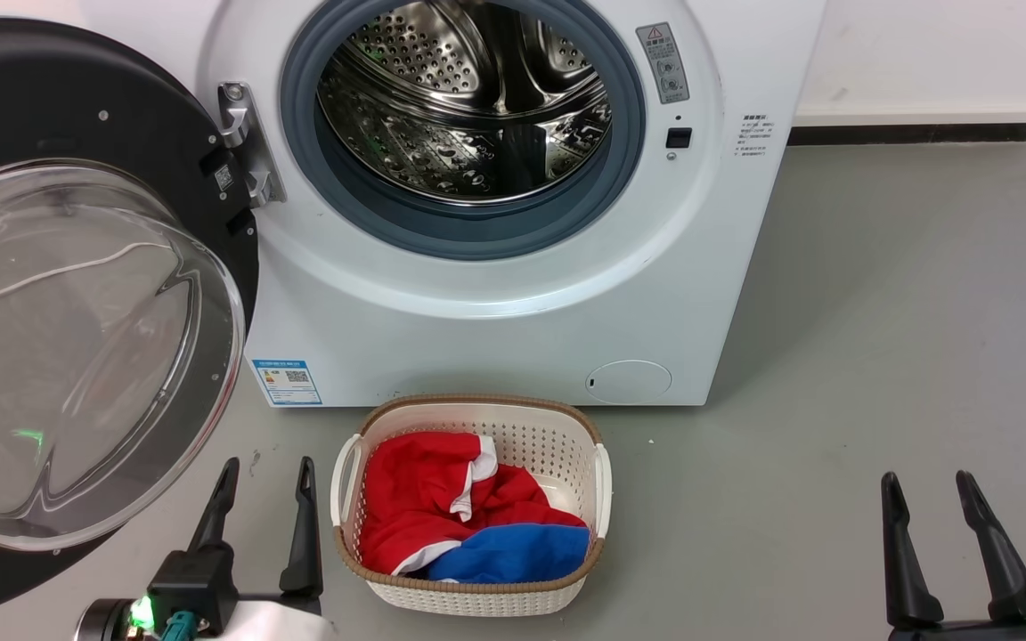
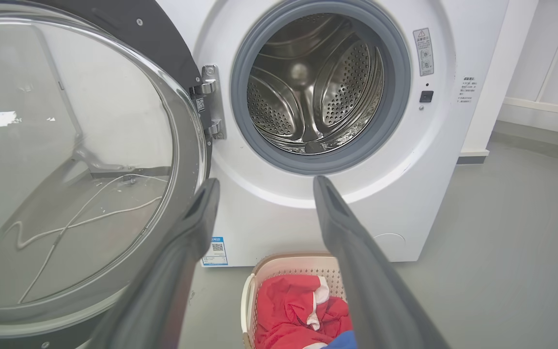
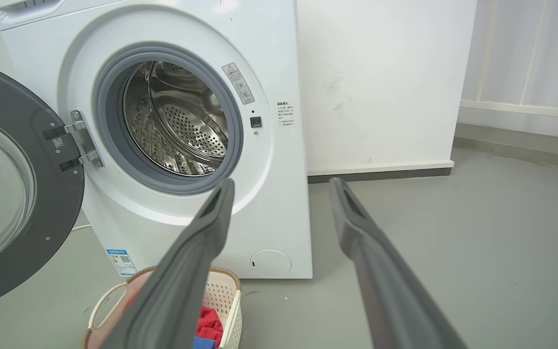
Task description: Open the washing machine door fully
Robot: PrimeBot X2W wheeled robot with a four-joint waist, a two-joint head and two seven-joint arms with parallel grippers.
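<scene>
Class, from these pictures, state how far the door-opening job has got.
Done: the washing machine door is swung wide on its hinge, leaving the drum mouth uncovered. In hand: nothing; the left tool and right tool are both open, gripping nothing. Left: perhaps a last push, if the hinge allows more.

Washing machine door [image 1: 77,312], left of the frame: round glossy black disc with a bulging clear glass bowl, swung wide open on a metal hinge [image 1: 246,142] at the left of the opening, inner face toward the camera. Washing machine [image 1: 495,329], upper centre: white front-loader; a grey gasket [image 1: 477,227] rings the exposed perforated steel drum [image 1: 464,98]. Blue label [image 1: 286,381] at the lower left of its front, round cap [image 1: 629,381] at the lower right.
</scene>
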